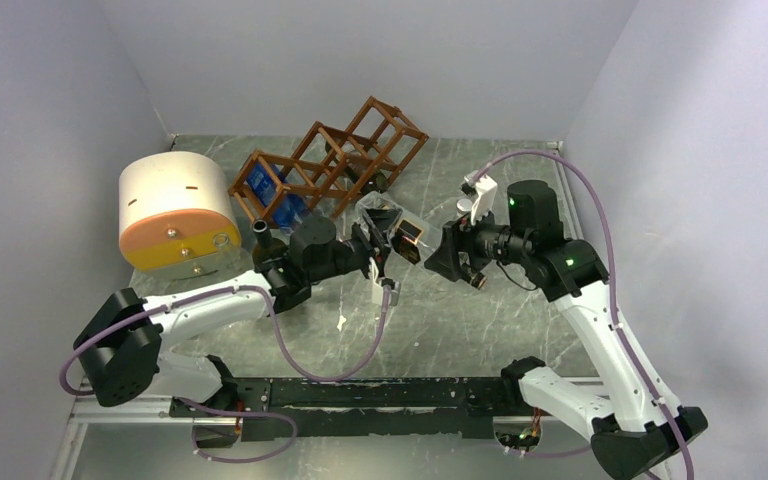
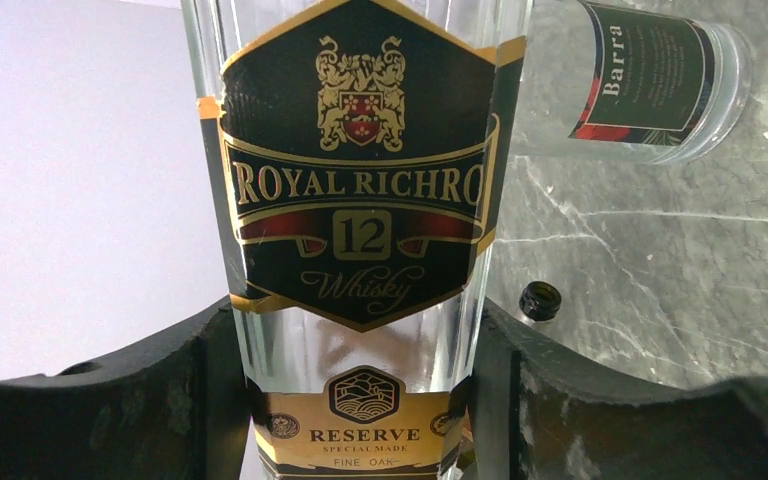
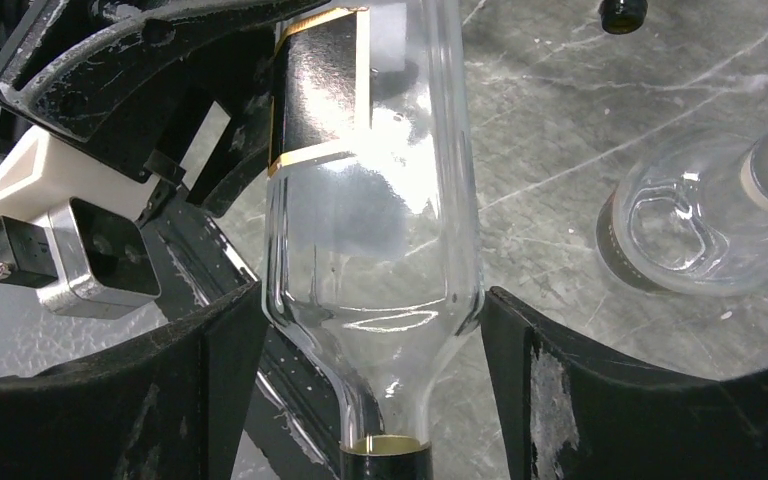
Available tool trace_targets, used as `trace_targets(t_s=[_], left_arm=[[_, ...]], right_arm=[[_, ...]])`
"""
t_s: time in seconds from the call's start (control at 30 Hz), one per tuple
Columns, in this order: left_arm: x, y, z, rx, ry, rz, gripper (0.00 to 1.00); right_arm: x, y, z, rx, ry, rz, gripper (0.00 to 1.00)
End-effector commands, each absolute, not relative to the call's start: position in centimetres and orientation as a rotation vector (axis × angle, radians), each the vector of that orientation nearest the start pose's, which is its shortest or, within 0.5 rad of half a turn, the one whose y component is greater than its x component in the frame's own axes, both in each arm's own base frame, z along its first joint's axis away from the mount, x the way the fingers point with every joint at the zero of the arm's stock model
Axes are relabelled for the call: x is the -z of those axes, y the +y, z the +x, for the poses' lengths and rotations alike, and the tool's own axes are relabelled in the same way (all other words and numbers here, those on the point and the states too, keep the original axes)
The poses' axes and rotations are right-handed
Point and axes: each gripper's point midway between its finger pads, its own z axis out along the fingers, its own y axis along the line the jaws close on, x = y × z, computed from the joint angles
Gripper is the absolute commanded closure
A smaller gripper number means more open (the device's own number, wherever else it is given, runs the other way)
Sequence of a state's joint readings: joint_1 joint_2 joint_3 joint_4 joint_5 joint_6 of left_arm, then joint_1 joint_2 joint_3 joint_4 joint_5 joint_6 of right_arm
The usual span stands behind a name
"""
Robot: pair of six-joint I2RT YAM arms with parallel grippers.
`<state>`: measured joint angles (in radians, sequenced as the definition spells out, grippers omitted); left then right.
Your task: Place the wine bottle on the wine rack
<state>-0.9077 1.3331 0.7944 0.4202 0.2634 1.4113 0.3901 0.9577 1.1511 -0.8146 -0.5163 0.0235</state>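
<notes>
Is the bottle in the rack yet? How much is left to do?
Not yet. Done: a blue-labelled bottle already seems to lie in the wine rack. In hand: the left pincer grips the whisky bottle, and the right pincer brackets its shoulder, touching or nearly. Left: carry it to the rack and slide it into a free cell.
</notes>
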Motion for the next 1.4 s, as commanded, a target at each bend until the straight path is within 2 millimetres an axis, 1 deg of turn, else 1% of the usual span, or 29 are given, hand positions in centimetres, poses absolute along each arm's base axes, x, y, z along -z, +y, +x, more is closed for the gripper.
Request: trace_targets(t_s=[0.0,0.13,0.33,0.43,0.53,0.57,0.6,0.73,0.77,0.8,0.83,0.87,0.9,0.93,0.97,1.0,1.07,1.2,1.27,1.37], left_arm=[[-36.9,-36.5,26.3,-0.21,0.287,1.345,0.93],[-36.8,-36.6,26.4,-0.207,0.294,1.346,0.93],[-36.9,-36.6,26.4,-0.188,0.313,1.353,0.93],[-36.8,-36.5,26.5,-0.182,0.331,1.359,0.93],[-36.5,-36.4,26.6,-0.168,0.354,1.365,0.93],[-36.5,-36.4,26.6,-0.163,0.365,1.365,0.93],[-36.5,-36.3,26.7,-0.16,0.376,1.365,0.93],[-36.3,-35.9,27.0,-0.154,0.413,1.354,0.93],[-36.3,-35.8,27.0,-0.152,0.419,1.348,0.91],[-36.3,-35.8,26.9,-0.144,0.425,1.341,0.88],[-36.3,-35.7,26.9,-0.136,0.434,1.334,0.81],[-36.3,-35.5,26.9,-0.127,0.442,1.323,0.7],[-36.6,-35.3,26.8,-0.115,0.449,1.297,0.55],[-36.6,-35.1,26.7,-0.103,0.461,1.274,0.37],[-36.8,-34.8,26.6,-0.096,0.467,1.242,0.23],[-36.9,-34.5,26.6,-0.094,0.469,1.211,0.12],[-36.5,-33.9,26.8,-0.099,0.48,1.153,0.0],[-34.6,-33.1,27.1,-0.069,0.548,1.1,0.0],[-34.2,-32.7,26.9,-0.034,0.579,1.075,0.01],[-34.2,-31.8,26.2,0.038,0.613,1.017,0.01]], right_arm=[[-27.6,18.9,20.2,-0.836,2.087,-0.701,0.18],[-27.2,19.3,21.0,-0.833,2.07,-0.694,0.12],[-26.4,19.8,21.1,-0.854,2.074,-0.7,0.12],[-25.9,19.9,21.1,-0.855,2.085,-0.695,0.13],[-25.8,19.8,21.4,-0.839,2.097,-0.666,0.24],[-25.8,19.8,21.5,-0.831,2.098,-0.655,0.28],[-26.0,19.7,21.7,-0.823,2.094,-0.645,0.36],[-27.0,19.4,22.3,-0.788,2.065,-0.599,0.76],[-27.4,19.3,22.4,-0.781,2.055,-0.587,0.84],[-27.7,19.2,22.6,-0.774,2.047,-0.576,0.92],[-28.0,19.1,22.7,-0.767,2.04,-0.563,0.98],[-28.4,19.0,22.9,-0.76,2.031,-0.55,1.0],[-28.7,18.9,23.0,-0.753,2.022,-0.536,1.0],[-29.1,18.9,23.1,-0.748,2.012,-0.525,1.0],[-29.5,18.8,23.2,-0.744,1.999,-0.512,1.0],[-30.0,18.7,23.4,-0.741,1.984,-0.5,1.0],[-30.8,18.6,23.6,-0.736,1.956,-0.473,1.0],[-32.0,18.6,23.9,-0.745,1.914,-0.442,1.0],[-32.4,18.7,24.1,-0.75,1.901,-0.429,1.0],[-32.7,18.6,24.6,-0.74,1.884,-0.404,1.0]])
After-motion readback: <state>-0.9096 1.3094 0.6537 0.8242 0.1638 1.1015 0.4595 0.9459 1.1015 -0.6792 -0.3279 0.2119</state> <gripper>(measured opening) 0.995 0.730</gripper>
